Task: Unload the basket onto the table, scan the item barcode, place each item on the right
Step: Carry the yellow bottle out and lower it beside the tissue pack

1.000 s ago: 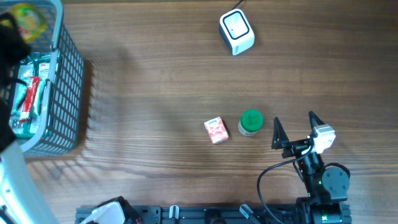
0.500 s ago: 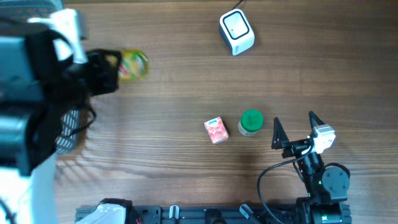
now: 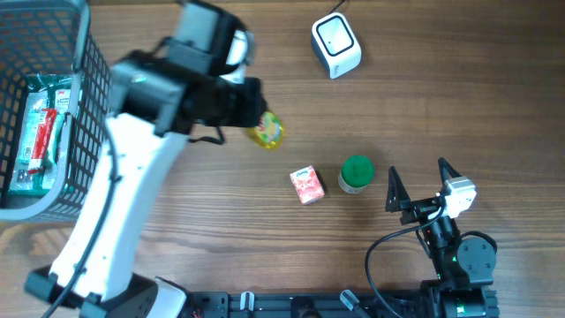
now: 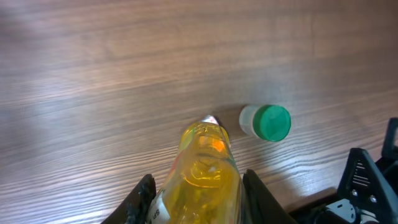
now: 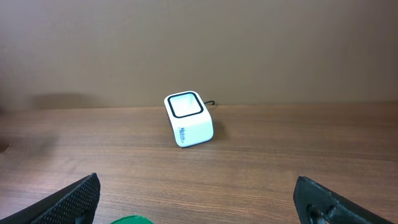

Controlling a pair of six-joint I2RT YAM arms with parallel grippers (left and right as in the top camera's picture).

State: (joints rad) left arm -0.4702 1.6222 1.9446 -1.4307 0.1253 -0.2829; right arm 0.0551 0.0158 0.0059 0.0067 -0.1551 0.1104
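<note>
Right gripper [image 3: 417, 170]: parked at the near right of the brown wooden table [image 3: 221, 230]. The jaws are spread to their widest and nothing is held. It is judged to be kept back so that the working area is left free.
Green-capped white jar [image 3: 357, 174]: set upright just left of the right gripper and apart from it.
Small pink carton [image 3: 307, 185]: laid just left of the jar, not touching it. Both are judged to have been set aside there.
Left gripper [image 4: 199, 202]: reached out past the carton. The jaws are drawn narrow and clamped on either side of the bottle.
Translucent yellow plastic bottle [image 3: 268, 131]: the item for scanning. It is held lengthwise in the left jaws above the table, beyond the carton. No barcode can be made out.
White box-shaped barcode scanner [image 3: 335, 45]: placed at the far side with its dark-rimmed window turned upward, so a label is best presented from above. It is well apart from the bottle, so the scan is judged not yet made.
Grey wire basket [image 3: 93, 106]: placed at the far left, with a red-and-green packet [image 3: 40, 132] left inside.
</note>
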